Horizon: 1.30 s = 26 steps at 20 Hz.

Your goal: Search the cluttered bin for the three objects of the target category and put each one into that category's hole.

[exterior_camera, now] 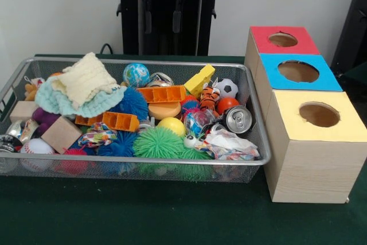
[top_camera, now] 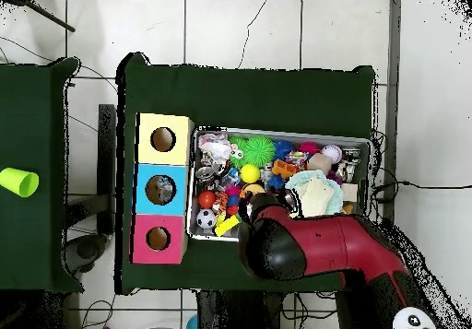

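The wire mesh bin (exterior_camera: 256, 160) sits on the green table, full of mixed things: a soccer ball (exterior_camera: 227, 88), a globe ball (exterior_camera: 136, 74), a yellow ball (exterior_camera: 171, 125), a green spiky ball (exterior_camera: 157, 143), a soda can (exterior_camera: 238, 120), a baseball (exterior_camera: 37, 147), wooden blocks and a knitted cloth (exterior_camera: 83, 81). Right of it stands the blue-topped box with its round hole (exterior_camera: 298, 71), the middle of three boxes. In the overhead view my red and black arm (top_camera: 313, 247) reaches over the bin's (top_camera: 368, 145) edge nearest the robot's base. The gripper itself shows too. The blue hole also shows there (top_camera: 159, 189).
A red-topped box with a hole (exterior_camera: 282, 39) stands behind the blue one and a yellow-topped box with a hole (exterior_camera: 319, 114) in front. The robot's pedestal (exterior_camera: 166, 15) is behind the bin. A green cup (top_camera: 18, 182) lies on a separate table at the left.
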{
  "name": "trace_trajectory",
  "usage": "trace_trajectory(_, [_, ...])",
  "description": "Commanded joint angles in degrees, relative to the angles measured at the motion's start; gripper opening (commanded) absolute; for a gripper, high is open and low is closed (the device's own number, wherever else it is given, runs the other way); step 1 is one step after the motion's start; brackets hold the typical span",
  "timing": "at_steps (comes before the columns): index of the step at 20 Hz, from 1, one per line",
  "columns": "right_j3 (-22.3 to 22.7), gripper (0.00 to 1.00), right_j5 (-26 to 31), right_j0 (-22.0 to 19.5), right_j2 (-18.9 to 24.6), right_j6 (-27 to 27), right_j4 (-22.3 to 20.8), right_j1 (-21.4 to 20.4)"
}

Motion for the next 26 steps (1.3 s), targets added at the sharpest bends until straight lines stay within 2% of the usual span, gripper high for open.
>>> trace_trajectory(1, [0.1,1.0,-2.9,1.8,-4.4,9.2,-0.2,2.4])
trace_trajectory(4, [-0.9,1.0,-5.0,3.9,-7.0,10.6,-1.5,4.1])
trace_trajectory(13, [-1.5,1.0,-8.1,8.6,-11.7,11.5,-0.7,6.0])
trace_trajectory(20, [-3.5,1.0,-16.1,13.7,-18.4,13.2,-0.8,11.8])
trace_trajectory(26, [-4.0,1.0,-20.6,15.8,-21.5,12.2,0.7,15.0])
